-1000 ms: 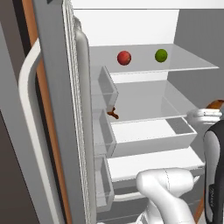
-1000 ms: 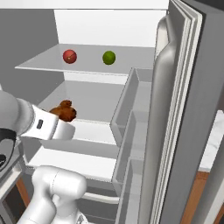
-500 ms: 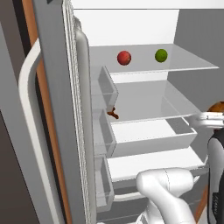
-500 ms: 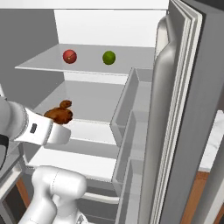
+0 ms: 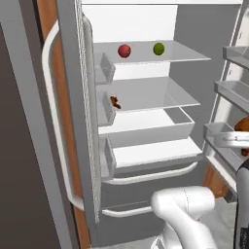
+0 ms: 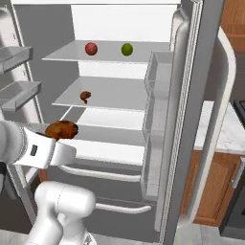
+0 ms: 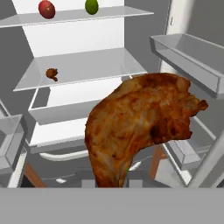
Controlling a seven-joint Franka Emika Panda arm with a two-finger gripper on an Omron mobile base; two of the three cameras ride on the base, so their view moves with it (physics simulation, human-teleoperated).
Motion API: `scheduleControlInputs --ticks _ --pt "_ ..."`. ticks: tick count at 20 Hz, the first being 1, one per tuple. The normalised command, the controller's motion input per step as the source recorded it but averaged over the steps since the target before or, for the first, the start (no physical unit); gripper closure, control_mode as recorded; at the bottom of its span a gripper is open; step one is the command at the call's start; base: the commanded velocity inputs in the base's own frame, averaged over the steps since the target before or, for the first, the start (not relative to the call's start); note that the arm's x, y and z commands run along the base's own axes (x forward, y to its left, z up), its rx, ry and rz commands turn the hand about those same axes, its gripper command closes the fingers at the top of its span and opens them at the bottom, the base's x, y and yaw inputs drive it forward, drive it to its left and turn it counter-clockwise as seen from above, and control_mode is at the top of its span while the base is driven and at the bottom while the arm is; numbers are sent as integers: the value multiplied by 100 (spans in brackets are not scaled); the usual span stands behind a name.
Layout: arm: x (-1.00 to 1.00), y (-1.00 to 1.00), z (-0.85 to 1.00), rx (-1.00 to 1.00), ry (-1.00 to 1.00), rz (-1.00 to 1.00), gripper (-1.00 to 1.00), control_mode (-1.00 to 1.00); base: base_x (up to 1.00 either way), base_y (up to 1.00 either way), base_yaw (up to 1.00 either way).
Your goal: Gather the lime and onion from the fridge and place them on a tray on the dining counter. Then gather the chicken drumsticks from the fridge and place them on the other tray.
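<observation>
- Tightly pinched, the claw (image 6: 61, 136) is closed on a chicken drumstick (image 7: 140, 127), held in front of the open fridge (image 6: 182, 95), outside its shelves.
- Seen from the hand camera, that drumstick runs on a slant: its narrow end points down toward the claw, its broad meaty end up and to the right. The fingertips themselves show on either side of the narrow end.
- From the right base camera the held piece is a brown lump above the white wrist, level with the lower shelves; the left base camera catches just a brown sliver of it at the right edge, beside the door bins (image 5: 228, 90).
- Further in, a second drumstick (image 6: 85, 96) lies on the middle shelf (image 6: 119, 95), close to its left side; it is too small to tell which way it points.
- On the top shelf (image 6: 110, 53) sit the onion (image 6: 91, 48) and the lime (image 6: 127, 49), well apart, the onion on the left.
- Both fridge doors stand wide open, a long curved white handle (image 5: 51, 121) on the left one.
- Past the right door, the right base camera takes in a strip of pale countertop (image 6: 225, 129) on wooden cabinets.
- No writing or label can be read anywhere.
</observation>
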Motion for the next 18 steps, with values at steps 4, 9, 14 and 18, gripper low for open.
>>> scheduleControlInputs --ticks 4,9,14,18 --pt "0 0 0 0 0 0 100 100 -64 44 -20" --pt "0 0 0 0 0 0 100 100 -70 37 -32" --pt "0 0 0 0 0 0 100 100 -82 20 -43" --pt "0 0 0 0 0 0 100 100 -91 4 -47"
